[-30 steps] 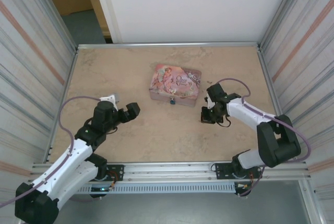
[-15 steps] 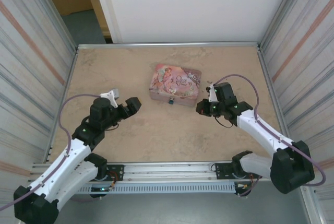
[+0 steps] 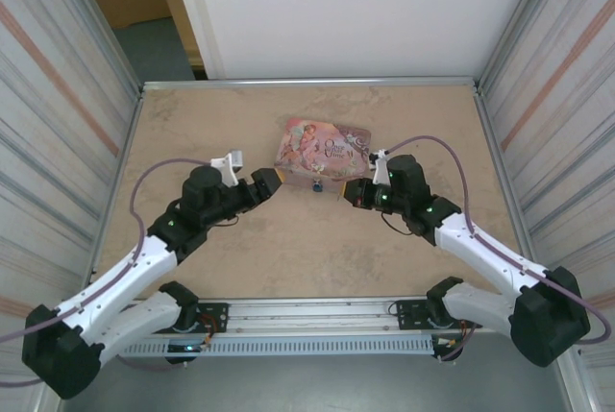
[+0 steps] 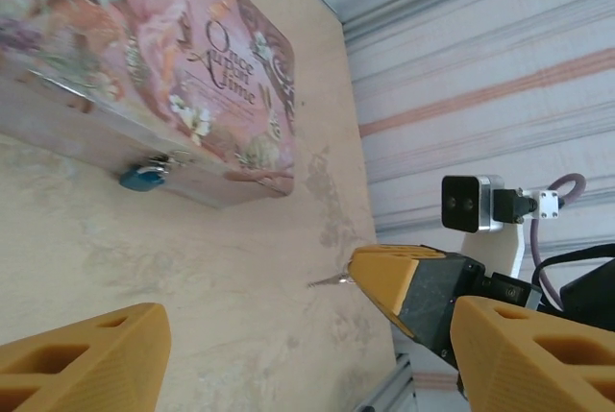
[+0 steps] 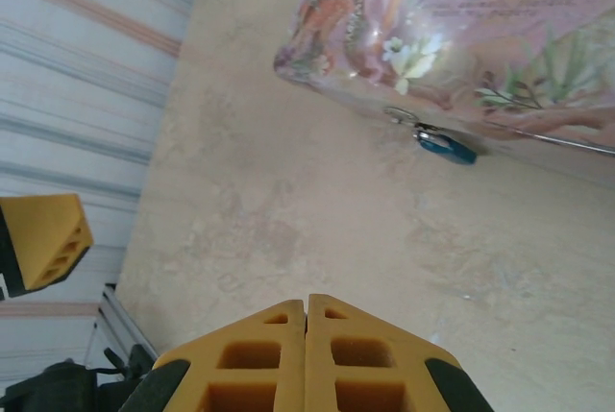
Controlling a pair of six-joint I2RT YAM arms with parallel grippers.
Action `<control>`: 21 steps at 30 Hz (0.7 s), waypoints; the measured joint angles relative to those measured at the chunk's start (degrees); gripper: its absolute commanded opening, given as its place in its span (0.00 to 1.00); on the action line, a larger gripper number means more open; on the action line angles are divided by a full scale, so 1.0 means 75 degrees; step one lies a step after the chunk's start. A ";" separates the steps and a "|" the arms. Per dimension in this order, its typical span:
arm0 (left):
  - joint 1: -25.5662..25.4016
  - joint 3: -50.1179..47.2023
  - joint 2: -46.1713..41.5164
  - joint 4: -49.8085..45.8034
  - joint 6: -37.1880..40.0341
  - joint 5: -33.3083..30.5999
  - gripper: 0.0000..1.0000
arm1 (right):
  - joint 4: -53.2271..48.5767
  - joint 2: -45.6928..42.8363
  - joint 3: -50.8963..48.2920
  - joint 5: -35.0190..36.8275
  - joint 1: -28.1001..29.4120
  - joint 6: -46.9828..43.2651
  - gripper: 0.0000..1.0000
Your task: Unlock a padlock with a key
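Observation:
The tiny teal padlock [image 3: 316, 184] hangs from the clasp on the front of the pink tin [image 3: 322, 148]; it also appears in the wrist views as the padlock [image 4: 144, 177] and the padlock [image 5: 445, 146]. My right gripper [image 3: 347, 191] is just right of the padlock, a little apart from it. Its fingers [image 5: 307, 306] are pressed together. In the left wrist view a thin silver key [image 4: 332, 280] sticks out of that right gripper [image 4: 357, 273], pointing toward the tin. My left gripper [image 3: 273, 181] is open at the tin's front left corner, with nothing between its fingers [image 4: 86, 359].
Metal rails [image 3: 307, 311] run along the table's near edge and corrugated walls [image 3: 553, 76] close both sides. Bare tabletop [image 3: 288, 249] lies between the arms in front of the tin. Each arm's cable [image 3: 159, 174] loops above its forearm.
Both arms have swung in toward the tin's front. The left gripper moved up and right to the tin's corner; the right gripper moved left to just beside the padlock.

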 measured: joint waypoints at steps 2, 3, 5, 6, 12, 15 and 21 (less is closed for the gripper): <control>-0.0143 0.0122 0.0280 0.0201 -0.0073 0.0003 0.76 | 0.0119 0.0023 0.0000 0.0064 0.0114 0.0023 0.00; -0.0201 0.0163 0.0417 0.0286 -0.0131 0.0003 0.76 | 0.0169 0.0044 0.0000 0.0102 0.0163 0.0029 0.00; -0.0291 0.0192 0.0644 0.0455 -0.0291 0.0000 0.76 | 0.0265 0.0096 0.0003 0.0140 0.0245 0.0029 0.00; -0.0323 0.0195 0.0755 0.0527 -0.0411 0.0000 0.76 | 0.0294 0.0119 0.0006 0.0152 0.0268 0.0029 0.00; -0.0440 0.0201 0.1437 0.0874 -0.1591 0.0003 0.76 | 0.0399 0.0187 0.0017 0.0184 0.0370 0.0029 0.00; -0.0525 0.0195 0.1682 0.1192 -0.2483 -0.0015 0.76 | 0.0548 0.0187 0.0017 0.0221 0.0425 0.0029 0.00; -0.0851 -0.0009 0.1848 0.2098 -0.4488 -0.0146 0.75 | 0.0828 0.0201 0.0041 0.0425 0.0562 0.0026 0.00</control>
